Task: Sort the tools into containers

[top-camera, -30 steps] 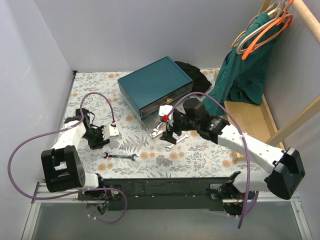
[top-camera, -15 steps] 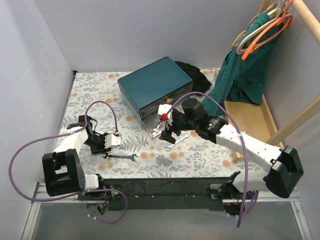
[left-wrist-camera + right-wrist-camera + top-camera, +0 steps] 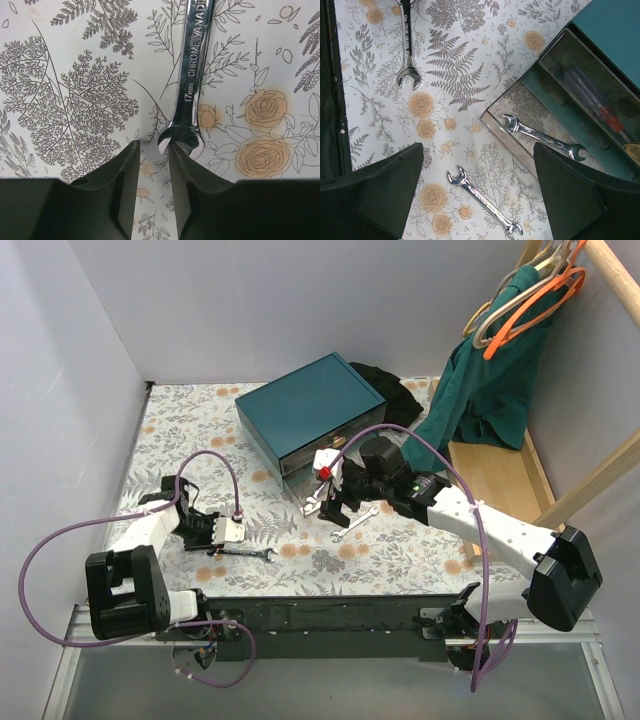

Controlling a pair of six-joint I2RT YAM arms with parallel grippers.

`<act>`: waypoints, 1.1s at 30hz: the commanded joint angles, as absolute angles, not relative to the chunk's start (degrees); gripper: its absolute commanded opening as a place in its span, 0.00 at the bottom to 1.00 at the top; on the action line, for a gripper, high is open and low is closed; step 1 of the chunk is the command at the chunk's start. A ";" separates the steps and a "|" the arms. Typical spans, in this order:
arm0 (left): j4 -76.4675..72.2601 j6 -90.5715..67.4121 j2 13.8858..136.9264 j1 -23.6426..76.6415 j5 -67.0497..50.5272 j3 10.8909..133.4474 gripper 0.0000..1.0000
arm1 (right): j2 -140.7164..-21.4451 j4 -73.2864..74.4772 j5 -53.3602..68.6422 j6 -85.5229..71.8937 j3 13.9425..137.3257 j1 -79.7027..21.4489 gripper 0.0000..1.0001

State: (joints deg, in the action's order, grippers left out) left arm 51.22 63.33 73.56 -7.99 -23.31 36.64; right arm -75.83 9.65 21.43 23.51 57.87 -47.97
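Observation:
A silver 17 mm wrench (image 3: 192,75) lies flat on the floral cloth; it also shows in the top view (image 3: 243,553). My left gripper (image 3: 151,150) is low over the cloth, its jaws a narrow gap apart and empty, with the right finger's tip (image 3: 175,152) at the wrench's open end. My right gripper (image 3: 477,150) is wide open and empty above a second wrench (image 3: 482,200). A third wrench (image 3: 542,136) lies in the pulled-out lower drawer (image 3: 502,112) of the teal box (image 3: 310,410). The drawer above holds a screwdriver (image 3: 592,97).
A black cloth (image 3: 385,385) lies behind the box. A green garment (image 3: 495,380) hangs on hangers at the right over a light wooden tray (image 3: 505,485). The dark base rail (image 3: 320,612) runs along the near edge.
My left gripper has moved right and nearer, down to the end of the 17 mm wrench. My right gripper has shifted slightly left, still open over the wrench by the drawers.

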 commanded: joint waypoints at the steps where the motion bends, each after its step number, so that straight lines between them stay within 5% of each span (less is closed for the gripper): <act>1: 52.21 65.57 74.53 -7.12 -23.91 33.49 0.28 | -76.55 8.52 22.94 24.34 60.29 -47.81 0.99; 14: 53.53 52.56 89.03 -7.12 -27.24 42.45 0.00 | -83.84 9.16 27.59 32.52 62.40 -57.99 0.88; 33: 63.81 45.53 97.65 -7.65 -32.78 46.41 0.00 | -102.12 -9.05 17.06 47.20 66.27 -69.87 0.86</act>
State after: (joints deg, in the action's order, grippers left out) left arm 64.29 46.72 94.61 -7.99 -33.74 49.41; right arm -100.64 -3.33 21.50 44.47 62.85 -69.93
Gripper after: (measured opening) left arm 0.068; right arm 0.878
